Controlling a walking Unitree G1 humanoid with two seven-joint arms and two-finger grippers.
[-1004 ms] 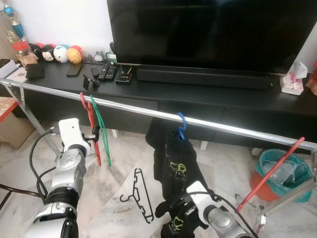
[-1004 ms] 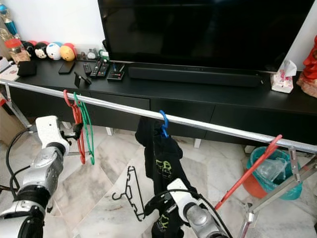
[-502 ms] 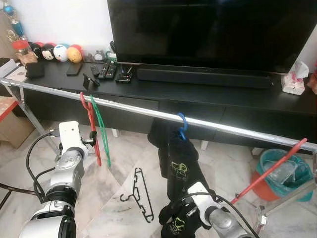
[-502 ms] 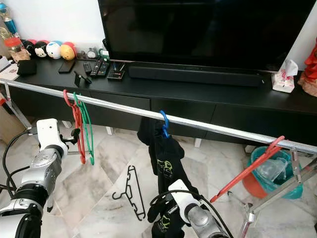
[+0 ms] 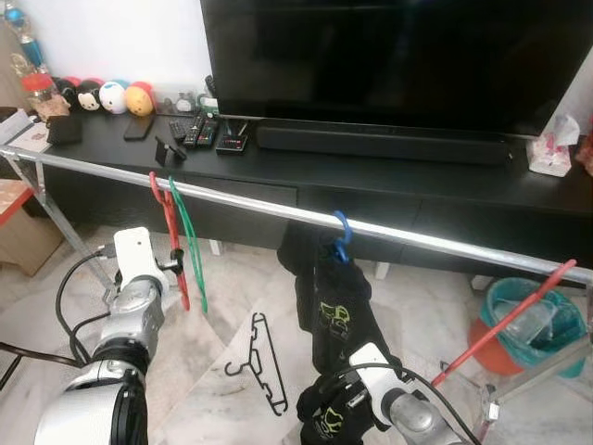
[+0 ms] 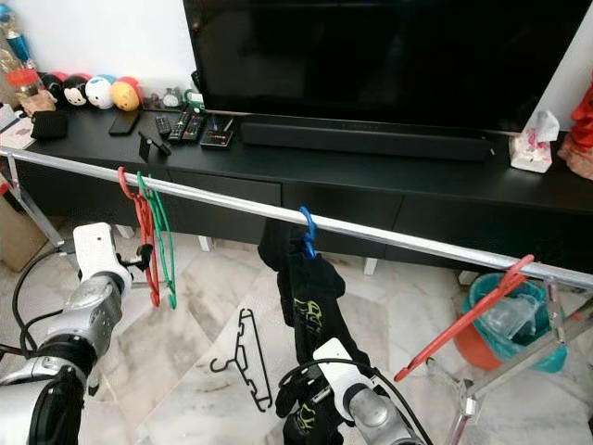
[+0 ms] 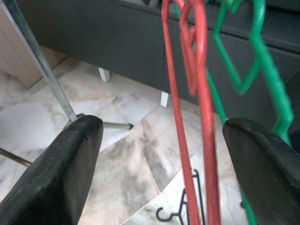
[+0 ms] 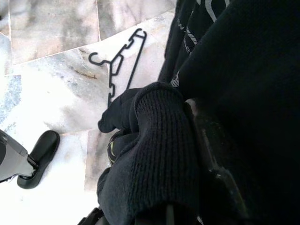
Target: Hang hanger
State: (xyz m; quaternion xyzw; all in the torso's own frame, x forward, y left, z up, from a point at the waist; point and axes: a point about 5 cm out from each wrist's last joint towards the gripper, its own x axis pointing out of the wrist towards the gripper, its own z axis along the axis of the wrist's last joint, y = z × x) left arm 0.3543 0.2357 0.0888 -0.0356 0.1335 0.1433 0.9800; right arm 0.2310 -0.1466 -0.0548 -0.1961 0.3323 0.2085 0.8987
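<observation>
Honestly, with my left gripper [image 7: 164, 180] wide open around the thin red plastic hanger [image 5: 172, 243], any sideways nudge could unhook it from the silver metal rail [image 5: 250, 206] overhead, while my right gripper [image 8: 187, 154] clutches the black knitted garment [image 5: 335, 311].

Your left arm [image 5: 130, 320] was a chain of rounded silver segments split by dark joint bands, capped at the wrist by a white, box-shaped block with a small dark port on its side. Black cables looped out from that block and ran down along the arm. Your left gripper's fingers [image 7: 61, 173] were broad, matte black pads with rounded tips. Your right arm [image 5: 408, 413] showed the same silver casing, white wrist block and black cabling.
</observation>
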